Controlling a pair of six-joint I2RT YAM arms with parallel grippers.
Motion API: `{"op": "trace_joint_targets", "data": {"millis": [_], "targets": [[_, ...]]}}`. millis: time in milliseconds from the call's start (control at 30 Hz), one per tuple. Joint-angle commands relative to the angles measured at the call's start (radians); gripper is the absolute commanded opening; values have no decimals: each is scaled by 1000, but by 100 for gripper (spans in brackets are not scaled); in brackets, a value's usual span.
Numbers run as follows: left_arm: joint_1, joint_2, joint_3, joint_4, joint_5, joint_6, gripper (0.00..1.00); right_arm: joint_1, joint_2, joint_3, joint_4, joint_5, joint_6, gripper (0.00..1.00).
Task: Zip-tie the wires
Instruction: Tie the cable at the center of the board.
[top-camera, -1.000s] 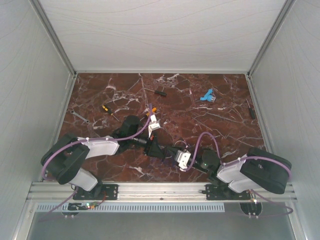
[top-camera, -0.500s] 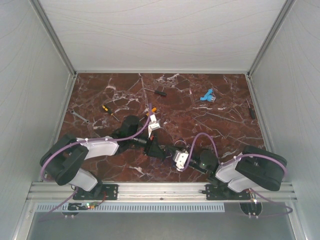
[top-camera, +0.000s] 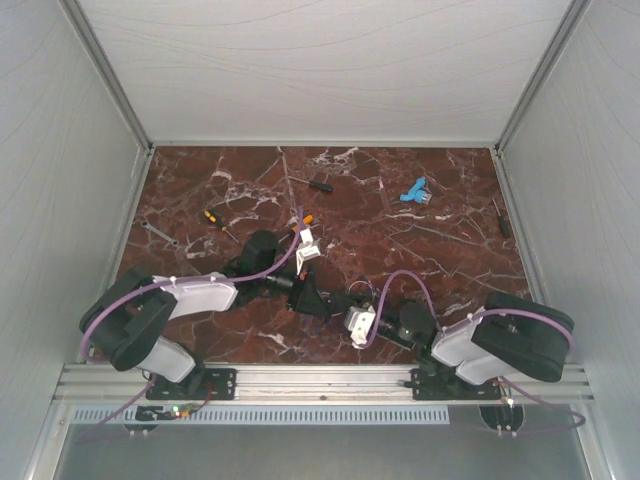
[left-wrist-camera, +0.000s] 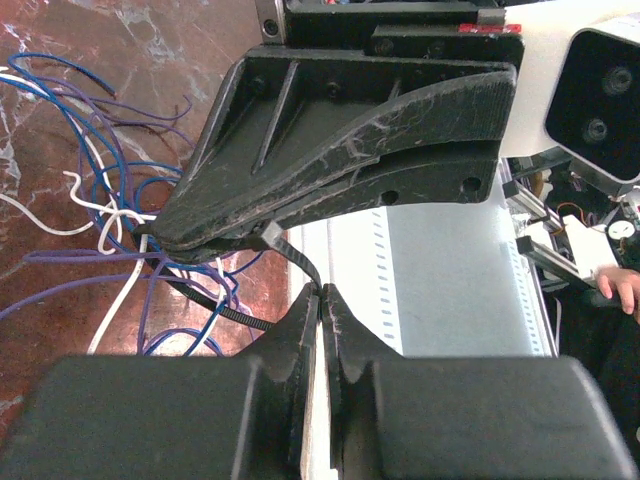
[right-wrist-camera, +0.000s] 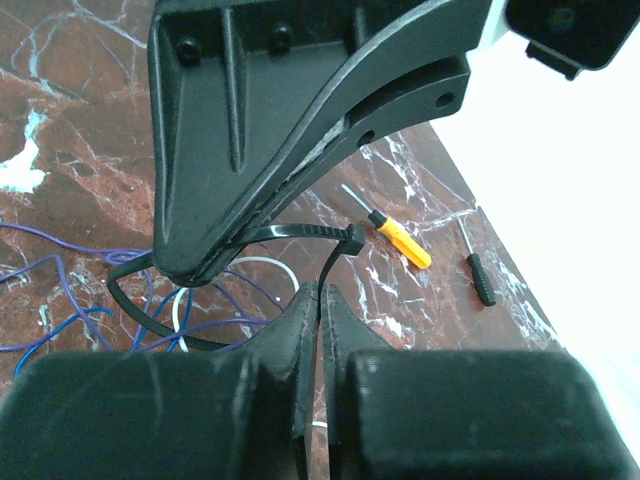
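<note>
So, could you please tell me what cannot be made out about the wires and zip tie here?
- Top view: the wires and zip tie are too small and largely hidden under both arms' jaws.
- Left wrist view: the right jaws cover the tie's loop, so how many wires it encloses is hidden.
- Right wrist view: the wires run off the left edge.

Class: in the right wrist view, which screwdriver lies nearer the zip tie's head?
The orange-handled screwdriver; the black-handled one lies farther right.
</note>
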Motion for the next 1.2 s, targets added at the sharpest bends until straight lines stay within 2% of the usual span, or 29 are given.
{"op": "trace_joint_targets", "data": {"millis": [0, 567, 867, 1167], "targets": [[-3, 1, 11, 67, 35, -9, 0, 10, -46, -18, 107, -10, -26, 0], [17, 14, 19, 50, 57, -4, 0, 71, -67, -29, 54, 49, -22, 0], [22, 29, 25, 46, 79, -9, 0, 125, -76, -28, 23, 141, -96, 0], [22, 55, 28, 103, 138, -109, 0, 131, 31, -13, 93, 195, -223, 0]]}}
